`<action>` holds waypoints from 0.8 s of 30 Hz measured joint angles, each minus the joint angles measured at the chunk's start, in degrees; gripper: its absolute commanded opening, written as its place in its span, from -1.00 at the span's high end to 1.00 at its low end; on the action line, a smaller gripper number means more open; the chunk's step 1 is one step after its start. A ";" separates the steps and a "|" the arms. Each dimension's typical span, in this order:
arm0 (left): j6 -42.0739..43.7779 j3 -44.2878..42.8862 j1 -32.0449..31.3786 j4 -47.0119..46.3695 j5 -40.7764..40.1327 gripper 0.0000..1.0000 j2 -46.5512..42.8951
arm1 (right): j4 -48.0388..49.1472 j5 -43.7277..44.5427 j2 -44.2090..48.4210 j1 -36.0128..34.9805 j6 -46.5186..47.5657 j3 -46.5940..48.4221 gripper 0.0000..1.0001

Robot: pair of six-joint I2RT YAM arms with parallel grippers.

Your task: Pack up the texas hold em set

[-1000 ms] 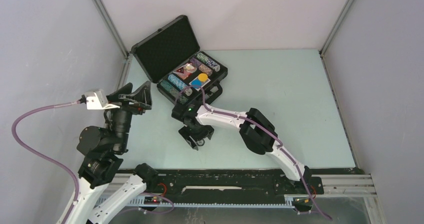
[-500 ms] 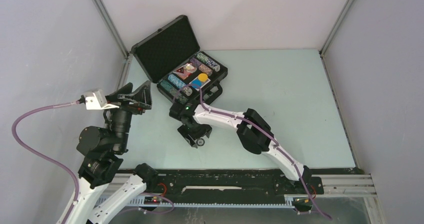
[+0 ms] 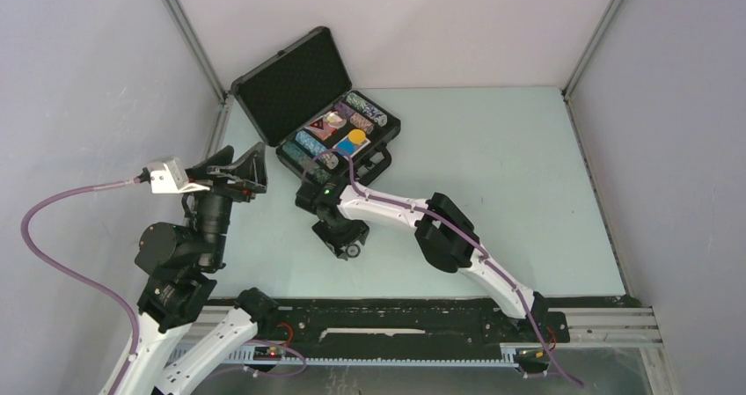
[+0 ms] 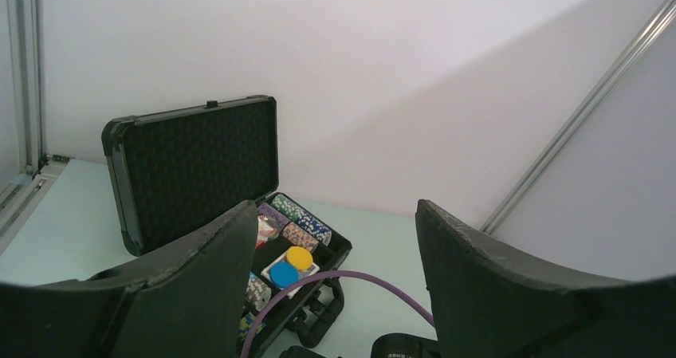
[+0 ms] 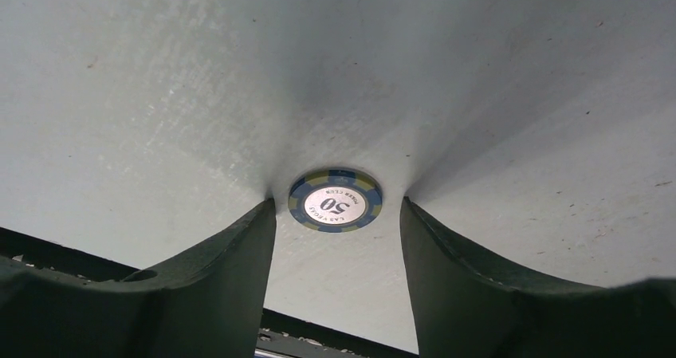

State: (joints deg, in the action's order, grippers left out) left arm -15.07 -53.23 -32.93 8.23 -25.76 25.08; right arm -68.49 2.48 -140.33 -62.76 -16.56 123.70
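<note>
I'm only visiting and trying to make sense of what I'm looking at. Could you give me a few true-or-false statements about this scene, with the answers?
1. The black case is shut. False: its lid stands open.
2. A chip marked 50 lies flat on the table between the fingers of the right gripper. True.
3. The right gripper is clamped on that chip. False: a gap shows on each side of it.
4. The left gripper holds a deck of cards. False: it is open and empty, up off the table.
5. A yellow disc and a blue disc sit in the case. True.
</note>
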 measured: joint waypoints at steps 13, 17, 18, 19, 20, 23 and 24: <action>-0.04 0.00 0.00 0.00 0.02 -0.54 0.42 | 1.22 -0.39 0.28 0.02 0.22 -0.83 0.01; -0.04 0.00 0.00 0.04 0.02 -0.54 1.64 | 2.62 -0.72 1.40 0.15 0.22 -2.69 0.09; -0.04 0.00 0.00 0.07 0.02 -0.54 1.97 | 2.82 -0.79 1.53 0.15 0.24 -2.93 0.10; -0.04 0.00 0.00 0.07 0.02 -0.54 2.29 | 2.93 -0.79 1.64 0.15 0.24 -3.04 0.12; -0.04 0.00 0.00 0.07 0.02 -0.54 2.51 | 3.06 -0.74 1.70 0.15 0.24 -3.17 0.14; -0.04 0.00 0.04 0.07 0.00 -0.57 3.48 | 4.26 -0.48 2.60 0.15 0.22 -4.70 0.15; -0.04 0.00 0.07 0.09 0.00 -0.59 3.82 | 4.96 -0.31 3.15 0.15 0.22 -5.55 0.15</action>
State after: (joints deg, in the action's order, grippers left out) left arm -15.11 -53.23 -32.86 8.32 -25.76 28.91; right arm -63.53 2.17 -137.19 -62.61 -16.34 118.15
